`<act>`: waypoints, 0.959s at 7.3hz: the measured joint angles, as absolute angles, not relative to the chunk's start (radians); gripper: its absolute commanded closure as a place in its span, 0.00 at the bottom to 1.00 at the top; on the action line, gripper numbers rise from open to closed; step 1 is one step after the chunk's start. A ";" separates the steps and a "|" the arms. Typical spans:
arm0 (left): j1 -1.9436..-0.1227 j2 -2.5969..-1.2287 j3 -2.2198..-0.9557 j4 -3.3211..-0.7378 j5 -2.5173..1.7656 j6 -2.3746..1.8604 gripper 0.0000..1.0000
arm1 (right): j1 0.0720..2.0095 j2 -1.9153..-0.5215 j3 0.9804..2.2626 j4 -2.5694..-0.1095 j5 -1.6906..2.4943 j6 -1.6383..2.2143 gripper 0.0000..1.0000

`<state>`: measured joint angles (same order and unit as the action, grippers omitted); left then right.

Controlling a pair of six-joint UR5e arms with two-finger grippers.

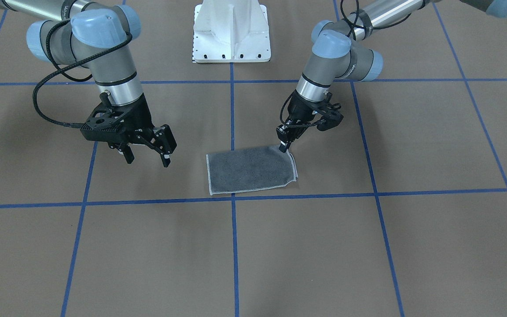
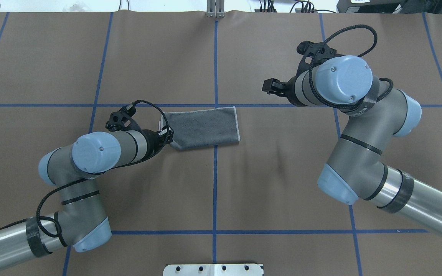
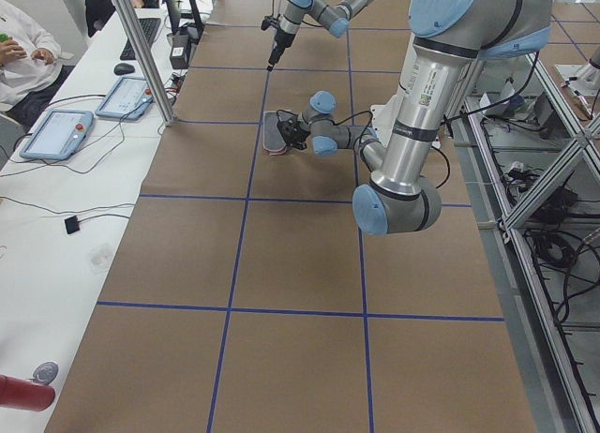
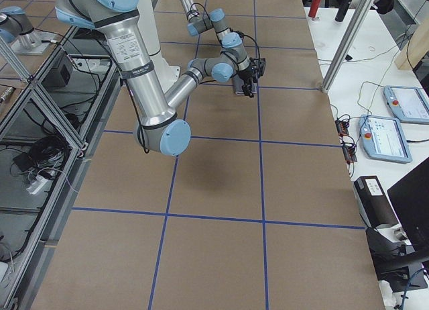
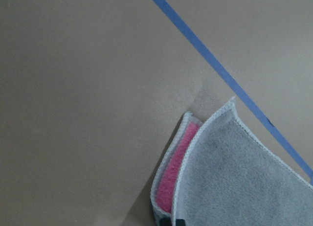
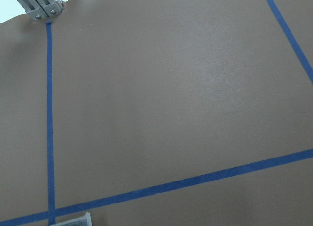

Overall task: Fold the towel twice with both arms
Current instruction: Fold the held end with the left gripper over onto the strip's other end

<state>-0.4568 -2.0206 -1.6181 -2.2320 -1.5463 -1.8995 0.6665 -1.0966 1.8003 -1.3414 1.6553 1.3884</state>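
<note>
At the middle of the bench, beside a crossing of blue tape lines, the towel is laid folded into an oblong with its dark grey face up. Its pink face is almost wholly hidden. Only a sliver is seen between the two layers in the left wrist view, where the corner is curled slightly apart. The fingertips there are cut off by the bottom edge of that view. In both side views the towel is too small to make out well.

The towel's corner nearest the robot on its left side is pinched by the left pincer, whose fingers are pressed together on the cloth. The left arm is bent downward, with the wrist tilted toward the towel.

The right pincer is spread wide and held above the bench, well apart from the towel. In the overhead view it is mostly hidden behind its own wrist. The right arm is bent at the wrist, with the pincer pointed downward. Mostly bare bench and tape are shown in the right wrist view, with a corner of the towel and a metal bracket at its edges.
</note>
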 measured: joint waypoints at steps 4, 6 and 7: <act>-0.455 -2.284 -1.519 -2.054 -1.546 -1.790 1.00 | 0.667 -1.098 1.803 -1.341 1.654 1.389 0.00; -0.453 -2.378 -1.435 -2.045 -1.546 -1.764 1.00 | 0.667 -1.099 1.803 -1.341 1.652 1.390 0.00; -0.453 -2.413 -1.400 -2.044 -1.546 -1.758 1.00 | 0.667 -1.100 1.803 -1.341 1.651 1.391 0.00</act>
<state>-0.4532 -2.4126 -1.3997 -2.0438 -1.5459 -1.7577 0.6673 -1.0996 1.8025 -1.3407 1.6513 1.3911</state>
